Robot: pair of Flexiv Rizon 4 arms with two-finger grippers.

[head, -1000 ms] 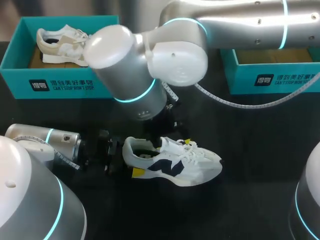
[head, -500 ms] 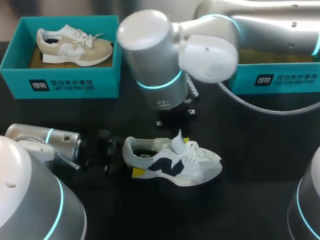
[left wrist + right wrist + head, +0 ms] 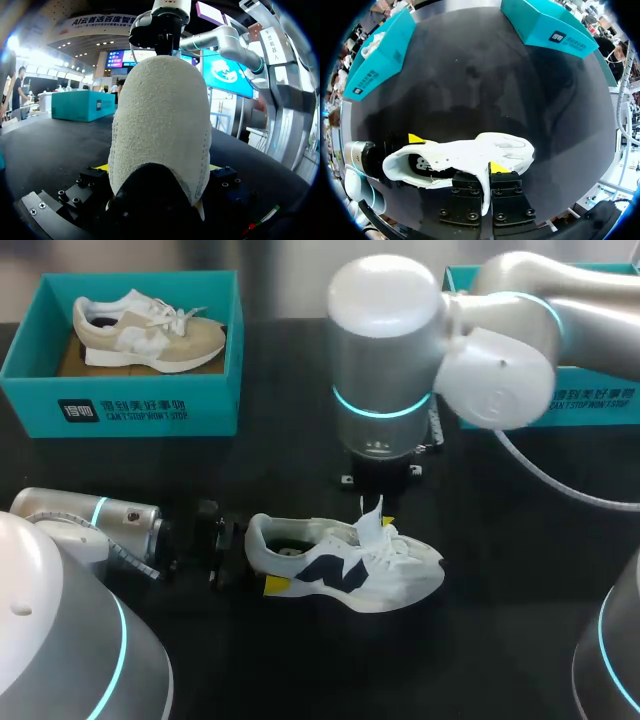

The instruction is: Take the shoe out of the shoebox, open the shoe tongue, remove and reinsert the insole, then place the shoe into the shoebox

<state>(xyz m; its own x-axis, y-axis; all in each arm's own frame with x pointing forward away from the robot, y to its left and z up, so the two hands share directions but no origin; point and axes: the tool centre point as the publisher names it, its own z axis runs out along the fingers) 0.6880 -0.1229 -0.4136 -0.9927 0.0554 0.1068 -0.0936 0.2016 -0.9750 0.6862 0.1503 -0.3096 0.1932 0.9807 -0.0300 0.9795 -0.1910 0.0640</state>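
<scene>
The right arm (image 3: 400, 350) has swung rightward over the shoe (image 3: 345, 565), and the tongue (image 3: 372, 518) now stands upright! The right tool (image 3: 486, 175) is pinched tight on that tongue. The left tool (image 3: 157, 170) clamps the heel from both sides, and the shoe lies on the desk (image 3: 500, 540).

Table (image 3: 520, 570): bare black surface open to the right of and in front of white shoe (image 3: 400, 575). Heel end blocked by left gripper (image 3: 255, 558), clamped on it. Top blocked by right gripper (image 3: 487, 172), pinching tongue (image 3: 371, 518). Far edge walled by left shoebox (image 3: 130, 405) and right shoebox (image 3: 560, 400), with right arm (image 3: 385, 380) between them.
</scene>
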